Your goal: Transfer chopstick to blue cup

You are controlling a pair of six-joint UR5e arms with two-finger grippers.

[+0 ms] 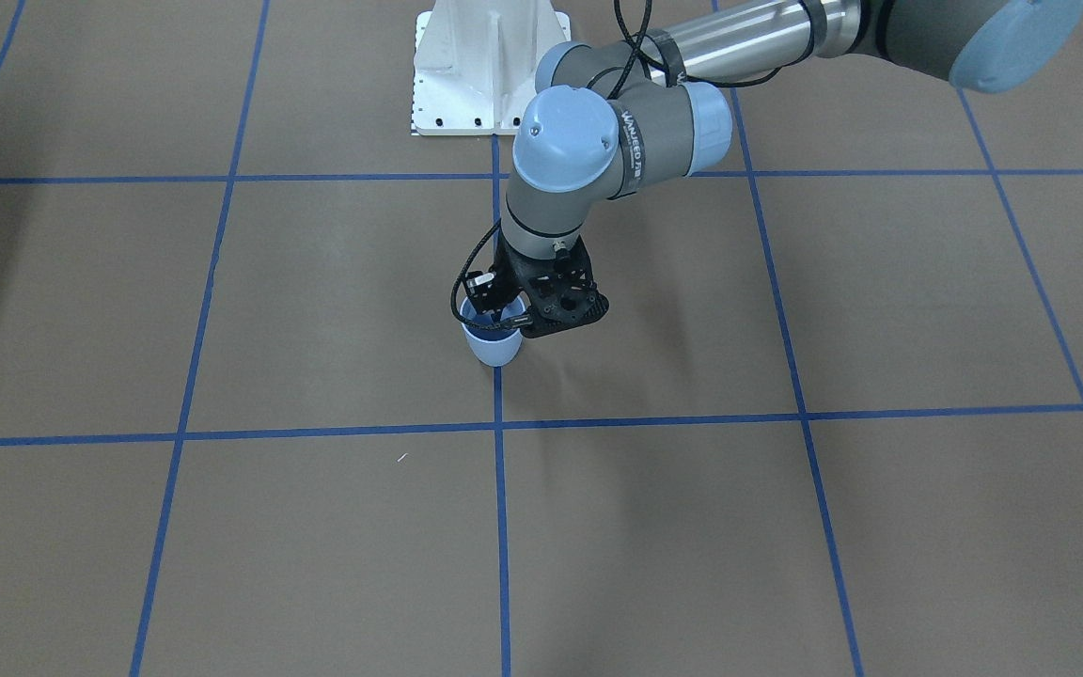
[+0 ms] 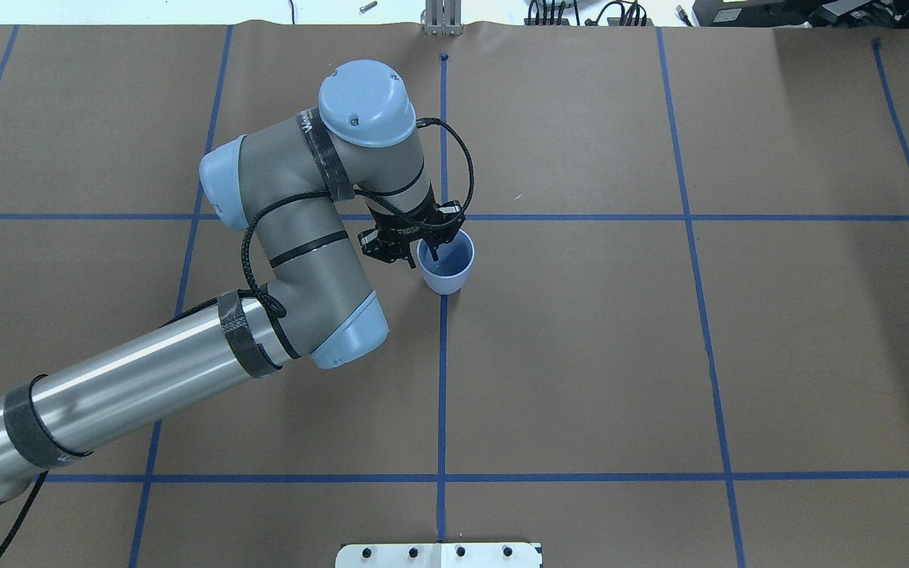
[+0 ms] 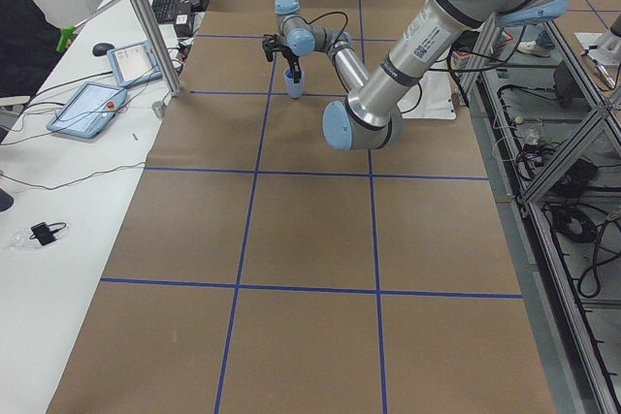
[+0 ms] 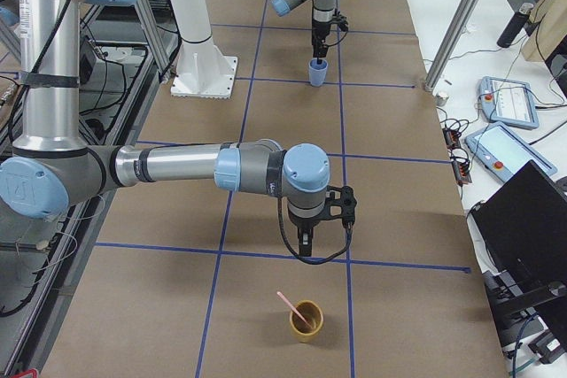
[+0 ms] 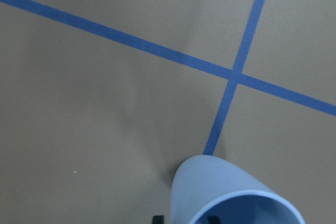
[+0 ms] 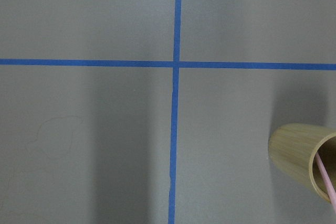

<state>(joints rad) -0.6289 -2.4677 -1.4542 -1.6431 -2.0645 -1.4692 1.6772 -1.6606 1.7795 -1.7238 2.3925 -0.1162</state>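
The pale-blue cup (image 2: 447,276) stands upright on a blue tape line near the table's middle; it also shows in the front view (image 1: 493,348) and the left wrist view (image 5: 220,187). My left gripper (image 2: 423,254) straddles its rim, one finger inside and one outside, opening around the wall. The pink chopstick (image 4: 297,310) leans in a tan cup (image 4: 307,325) at the table's end on my right, also in the right wrist view (image 6: 324,179). My right gripper (image 4: 306,238) hangs above the table a little short of the tan cup; I cannot tell whether it is open.
Brown paper with blue tape lines covers the table (image 2: 660,355). The white robot base plate (image 1: 490,66) stands at the back edge. Tablets and cables lie on a side bench (image 4: 509,104).
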